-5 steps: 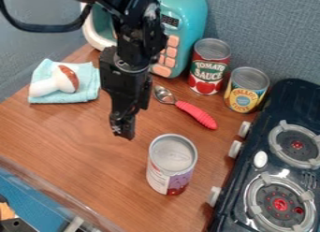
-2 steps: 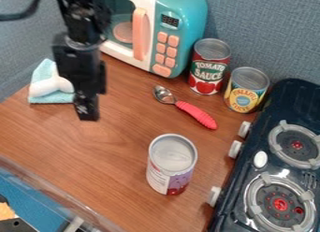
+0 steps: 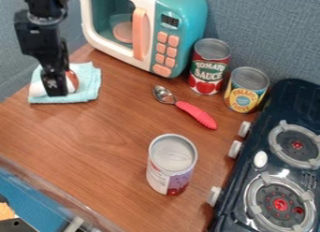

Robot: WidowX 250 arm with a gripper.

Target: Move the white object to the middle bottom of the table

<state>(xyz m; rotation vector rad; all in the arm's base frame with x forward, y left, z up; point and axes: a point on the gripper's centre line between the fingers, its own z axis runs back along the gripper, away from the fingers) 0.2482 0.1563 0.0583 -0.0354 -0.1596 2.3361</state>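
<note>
My gripper [image 3: 56, 88] hangs over the light-blue cloth at the left of the table, in front of the white object [image 3: 37, 90]. That object lies on its side on the cloth, with a brown-red cap end at its right; its middle is hidden behind the gripper. Whether the two touch, I cannot tell. The brown wooden table [image 3: 100, 147] spreads below and to the right of the cloth.
The light-blue cloth [image 3: 89, 81] lies under the white object. Behind stands a teal toy microwave [image 3: 187, 20]. A tomato sauce can [image 3: 207, 69], a yellow-labelled can [image 3: 245, 93], a red-handled spoon [image 3: 197, 115] and a purple-labelled can [image 3: 170, 165] are out. A toy stove [image 3: 253, 172] borders the right.
The gripper has moved left and upward in the view, from the table's middle to over the cloth. The microwave's front and door, earlier partly covered by the arm, now show. The other things have stayed put.
</note>
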